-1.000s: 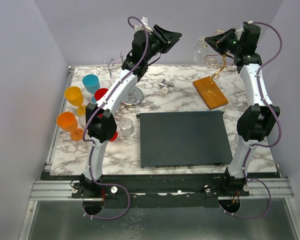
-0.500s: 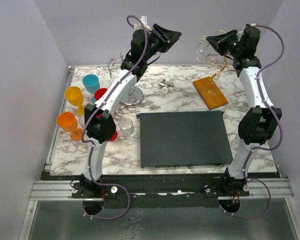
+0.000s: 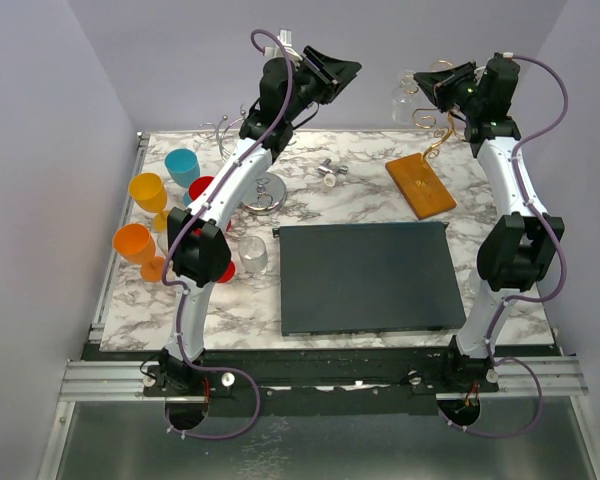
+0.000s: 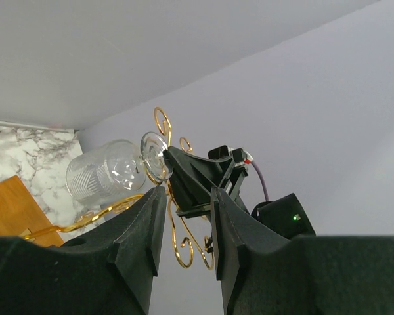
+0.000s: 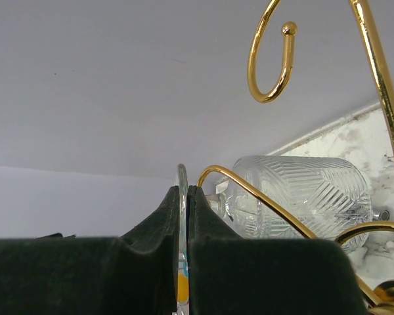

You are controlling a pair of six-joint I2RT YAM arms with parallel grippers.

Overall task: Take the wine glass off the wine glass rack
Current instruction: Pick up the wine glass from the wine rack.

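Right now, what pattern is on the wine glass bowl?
The wine glass is clear with cut chevron lines; clearest in the right wrist view.

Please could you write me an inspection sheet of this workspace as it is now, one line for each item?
Surface: marble-pattern table; dark grey rectangular mat lies flat on it.
Job's things: clear cut-glass wine glass hangs upside down among the gold hooks of the wooden-based wine glass rack; whether it is free of them cannot be told.
Clutter: silver chrome wire stand, teal cup, two orange goblets, clear tumbler, all left of the mat.
Grippers: left gripper open, empty, raised; right gripper shut on the glass's foot.
Cables: purple cables along both arms; no snag seen.
Surroundings: pale lilac walls; nothing else seen.
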